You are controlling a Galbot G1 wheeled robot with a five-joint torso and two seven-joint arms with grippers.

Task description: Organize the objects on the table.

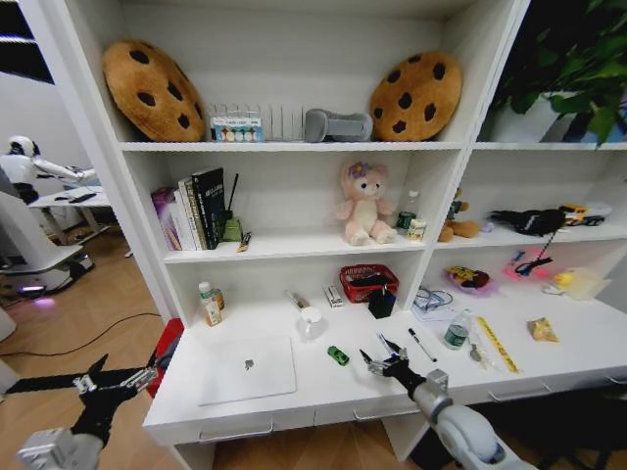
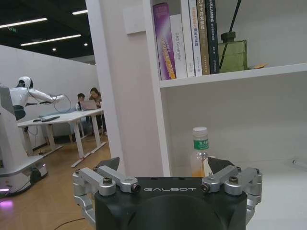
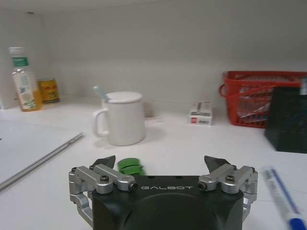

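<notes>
Looking down from the head: white table with drawer handles along the front edge. Silver laptop closed, lying flat toward the left end. Green toy car just right of the laptop, apart from it. Right gripper over the table just right of the car, jaws spread, holding nothing. Black pen beyond the gripper, green-capped bottle farther right. White mug behind the laptop's far right corner; red basket against the back wall. Left gripper off the table's left end, above the floor, jaws apart, empty.

Left wrist: left gripper with fingers wide, nothing between them; orange drink bottle standing beyond on the tabletop; books on the shelf above.

Right wrist: right gripper wide open, toy car close ahead, nearer one finger. Mug farther back, laptop edge to one side, blue pen to the other.
</notes>
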